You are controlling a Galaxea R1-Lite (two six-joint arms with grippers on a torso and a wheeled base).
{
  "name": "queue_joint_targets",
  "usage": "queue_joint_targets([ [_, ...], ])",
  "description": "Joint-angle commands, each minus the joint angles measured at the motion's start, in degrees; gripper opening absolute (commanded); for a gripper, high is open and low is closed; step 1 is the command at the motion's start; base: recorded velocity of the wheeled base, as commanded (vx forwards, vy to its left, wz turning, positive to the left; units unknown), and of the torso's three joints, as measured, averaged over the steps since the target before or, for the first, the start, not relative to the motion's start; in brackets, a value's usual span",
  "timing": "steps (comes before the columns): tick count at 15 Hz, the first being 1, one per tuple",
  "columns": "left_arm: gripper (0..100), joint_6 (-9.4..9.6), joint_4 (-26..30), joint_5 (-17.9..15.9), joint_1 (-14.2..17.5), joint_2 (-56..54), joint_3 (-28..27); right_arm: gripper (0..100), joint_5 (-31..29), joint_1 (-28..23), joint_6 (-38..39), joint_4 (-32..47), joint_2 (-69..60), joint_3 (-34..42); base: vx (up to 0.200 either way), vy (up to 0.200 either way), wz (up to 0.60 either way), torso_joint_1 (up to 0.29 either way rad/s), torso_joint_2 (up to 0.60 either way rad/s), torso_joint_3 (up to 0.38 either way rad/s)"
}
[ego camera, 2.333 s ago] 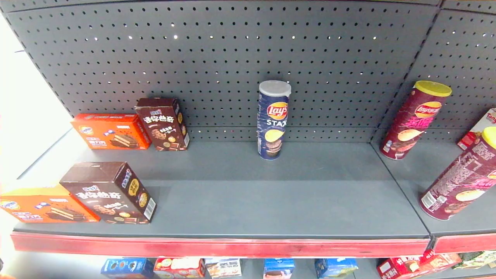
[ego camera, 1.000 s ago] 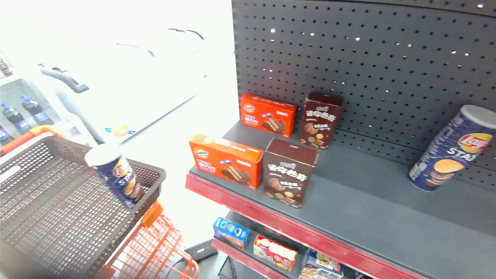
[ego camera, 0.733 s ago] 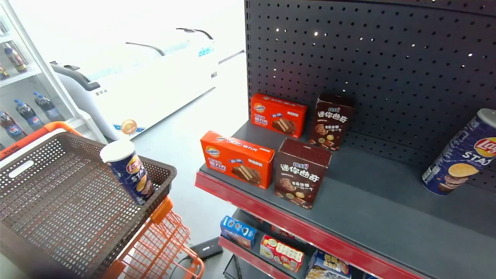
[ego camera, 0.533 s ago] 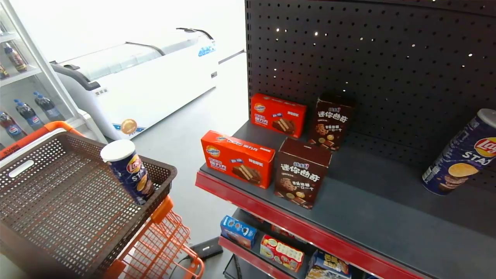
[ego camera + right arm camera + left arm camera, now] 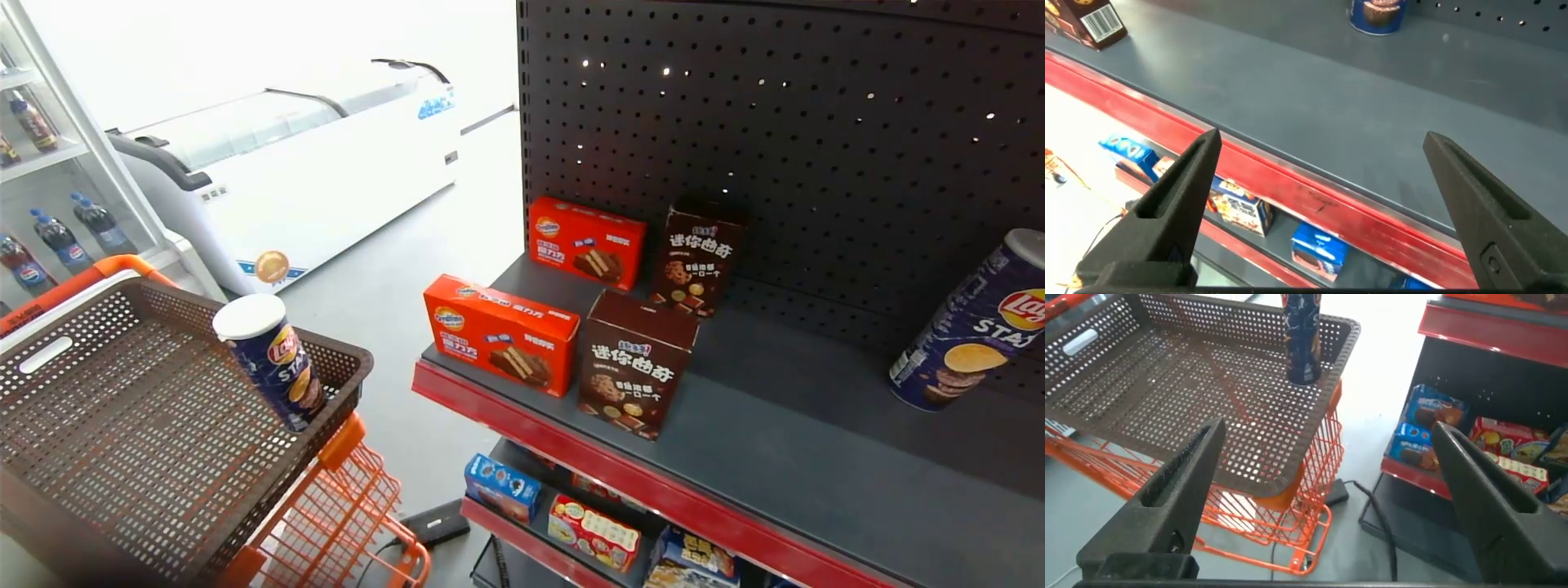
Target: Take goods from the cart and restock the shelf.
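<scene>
A dark blue chips can point(image 5: 271, 360) with a white lid stands upright in the brown mesh basket point(image 5: 122, 441) of the orange cart, against its corner nearest the shelf. The same can point(image 5: 1302, 336) stands well beyond my left gripper point(image 5: 1327, 449), which is open and empty above the floor beside the cart basket point(image 5: 1167, 384). A second blue chips can point(image 5: 971, 327) stands at the back of the grey shelf point(image 5: 775, 441). My right gripper point(image 5: 1323, 175) is open and empty over the shelf's red front edge point(image 5: 1290, 188), with that can's base point(image 5: 1378, 16) far ahead.
Two orange boxes point(image 5: 500, 335) point(image 5: 586, 242) and two brown cookie boxes point(image 5: 635, 364) point(image 5: 695, 255) stand at the shelf's left end. Snack boxes point(image 5: 593, 535) fill the lower shelf. A white chest freezer point(image 5: 302, 171) and a drinks fridge point(image 5: 41, 204) stand behind the cart.
The head camera swung left from the shelf to take in the cart, then settled. Over the last half second only my left gripper has moved.
</scene>
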Motion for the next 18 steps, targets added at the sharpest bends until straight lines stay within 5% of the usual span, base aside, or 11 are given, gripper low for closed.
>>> queue_joint_targets([
  [1,100,-0.18,1.9,-0.1,-0.2,18.0,-8.9,100,0.0,0.0,0.0,0.0,0.1,0.0,0.0,0.0,0.0,0.0,0.0,0.0],
  [6,100,-1.23,-11.1,-0.1,1.0,38.8,-9.4,100,0.0,0.0,0.0,0.0,0.1,0.0,0.0,0.0,0.0,0.0,0.0,0.0],
  [7,100,-0.26,-15.7,0.3,3.9,44.0,-9.4,100,0.0,0.0,0.0,0.0,0.1,0.0,0.0,0.0,0.0,0.0,0.0,0.0],
  [9,100,1.06,-20.4,0.4,4.4,52.4,-9.3,100,0.0,0.0,0.0,0.0,0.1,0.0,0.0,0.0,0.0,0.0,0.0,0.0],
  [12,100,1.76,-35.4,0.4,6.1,66.1,-9.1,100,0.0,0.0,0.0,0.0,0.1,0.0,0.0,0.0,0.0,0.0,0.0,0.0],
  [15,100,6.15,-57.0,0.3,8.2,85.2,-9.8,100,0.0,0.0,0.0,0.0,0.1,0.0,0.0,0.0,0.0,0.0,0.0,0.0],
  [18,100,7.21,-71.8,0.2,8.2,96.7,-10.3,100,0.0,0.0,0.0,0.0,0.1,0.0,0.0,0.0,0.0,0.0,0.0,0.0],
])
